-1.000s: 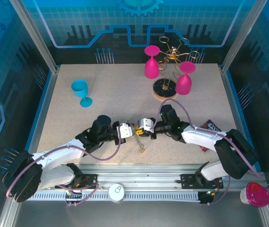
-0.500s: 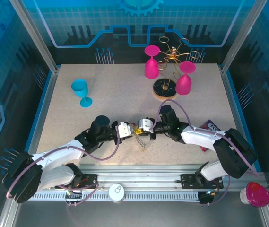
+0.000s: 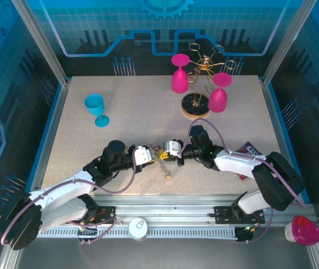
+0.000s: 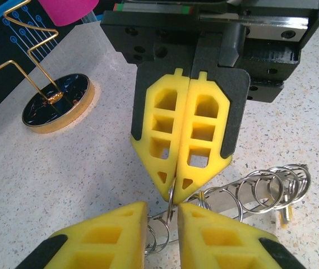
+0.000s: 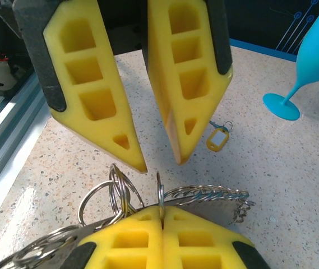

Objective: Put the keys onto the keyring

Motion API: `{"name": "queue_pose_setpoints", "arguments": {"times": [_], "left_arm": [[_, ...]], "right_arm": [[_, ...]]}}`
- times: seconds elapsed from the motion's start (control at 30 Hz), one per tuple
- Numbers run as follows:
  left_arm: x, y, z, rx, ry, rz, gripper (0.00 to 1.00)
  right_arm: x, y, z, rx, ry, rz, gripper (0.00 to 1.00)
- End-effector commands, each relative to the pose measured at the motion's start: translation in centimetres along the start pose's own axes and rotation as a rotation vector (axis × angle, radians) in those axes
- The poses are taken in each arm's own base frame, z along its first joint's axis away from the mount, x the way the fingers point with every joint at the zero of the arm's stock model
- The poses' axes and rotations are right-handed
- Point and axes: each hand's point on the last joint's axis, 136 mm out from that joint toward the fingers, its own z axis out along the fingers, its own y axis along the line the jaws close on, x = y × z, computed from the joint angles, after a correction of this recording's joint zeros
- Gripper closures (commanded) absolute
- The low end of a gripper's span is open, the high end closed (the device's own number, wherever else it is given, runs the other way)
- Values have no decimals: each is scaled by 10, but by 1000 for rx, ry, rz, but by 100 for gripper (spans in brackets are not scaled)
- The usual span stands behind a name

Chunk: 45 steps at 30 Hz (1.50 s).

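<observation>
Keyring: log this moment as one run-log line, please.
right gripper: shut on keyring | left gripper: open, jaws straddling it | yellow tag: lying on table

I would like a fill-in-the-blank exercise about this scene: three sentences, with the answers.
1. The right pincer grips a silver ring; the left pincer stands ___.
2. The upright goblet on the table is ___.
3. The two upside-down goblets by the gold stand are ___.
Answers: open; blue; pink.
</observation>
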Motion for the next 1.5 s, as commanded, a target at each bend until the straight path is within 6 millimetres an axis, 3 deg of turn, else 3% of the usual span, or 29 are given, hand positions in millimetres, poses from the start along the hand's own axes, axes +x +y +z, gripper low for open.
{"name": "queue_pose_setpoints", "arguments": {"times": [0.0, 0.17, 0.53, 1.0, 1.07, 1.13, 1.47], "left_arm": [[11, -9, 2, 39, 26, -39, 78], [15, -12, 4, 52, 38, -45, 75], [13, -6, 11, 33, 20, -48, 82], [5, 2, 8, -12, -3, 8, 100], [7, 4, 6, -27, 10, 37, 100], [8, 7, 4, -39, 25, 76, 100], [12, 17, 4, -123, 112, 379, 100]], "right_arm": [[-12, 4, 2, -20, -60, -14, 100], [-13, 5, 2, -20, -68, -10, 100], [-17, 7, 4, -32, -92, -2, 100], [-11, 5, 5, -12, -65, -2, 100], [-6, 1, 2, 28, -34, -15, 82], [0, -3, -1, 56, 9, -41, 75], [7, -10, -26, 187, 96, -84, 76]]}}
